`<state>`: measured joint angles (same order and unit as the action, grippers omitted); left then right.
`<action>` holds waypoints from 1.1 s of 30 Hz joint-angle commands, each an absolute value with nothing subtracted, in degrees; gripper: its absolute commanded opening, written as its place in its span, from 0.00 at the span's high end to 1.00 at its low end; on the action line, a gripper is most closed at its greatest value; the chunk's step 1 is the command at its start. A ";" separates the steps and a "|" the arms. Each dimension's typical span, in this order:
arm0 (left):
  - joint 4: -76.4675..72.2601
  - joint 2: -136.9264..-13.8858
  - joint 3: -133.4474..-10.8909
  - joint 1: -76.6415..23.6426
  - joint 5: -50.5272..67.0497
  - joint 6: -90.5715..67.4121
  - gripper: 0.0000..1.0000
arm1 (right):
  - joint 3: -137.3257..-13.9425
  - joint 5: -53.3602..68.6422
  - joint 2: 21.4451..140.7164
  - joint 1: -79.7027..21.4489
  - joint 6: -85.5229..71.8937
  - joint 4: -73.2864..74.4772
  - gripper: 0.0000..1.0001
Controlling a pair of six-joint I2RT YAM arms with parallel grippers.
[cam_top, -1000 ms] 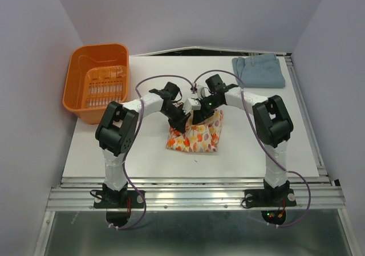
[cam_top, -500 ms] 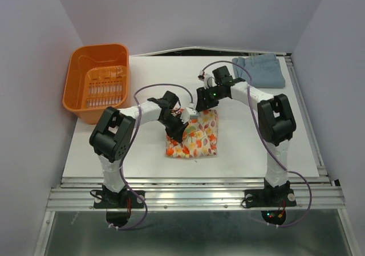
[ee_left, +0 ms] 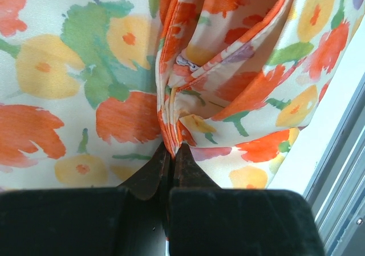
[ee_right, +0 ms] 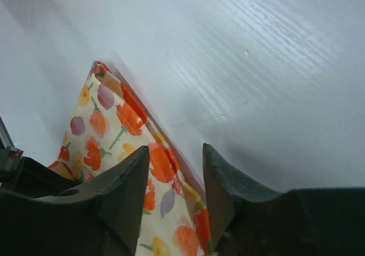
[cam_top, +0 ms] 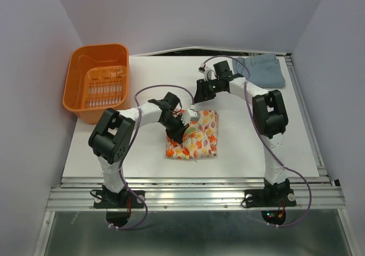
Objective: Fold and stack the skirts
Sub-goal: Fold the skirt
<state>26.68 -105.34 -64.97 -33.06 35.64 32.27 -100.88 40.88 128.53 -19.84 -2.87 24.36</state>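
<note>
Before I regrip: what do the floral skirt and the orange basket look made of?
Floral skirt: thin woven cloth, matte, possibly cotton; it bunches into soft creases with a stitched hem showing. Orange basket: rigid moulded plastic, faintly glossy, with a slotted floor.

Lilac walls, white table, metal rails
</note>
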 commanded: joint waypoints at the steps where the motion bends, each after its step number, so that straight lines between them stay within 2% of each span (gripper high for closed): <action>1: 29.62 -103.63 -65.21 -33.75 33.40 31.73 1.00 | -99.50 45.44 130.95 -21.18 -3.52 21.09 0.55; 6: 30.85 -101.34 -67.32 -33.66 33.57 29.97 1.00 | -94.75 47.80 132.63 -21.88 -4.13 20.04 0.69; 10: 32.51 -100.02 -70.48 -33.66 34.01 27.87 1.00 | -92.11 51.23 132.54 -22.41 -4.57 18.99 0.75; 33: 37.62 -112.41 -90.79 -30.15 27.34 27.51 1.00 | -90.79 55.99 133.15 -22.41 -3.69 18.98 0.75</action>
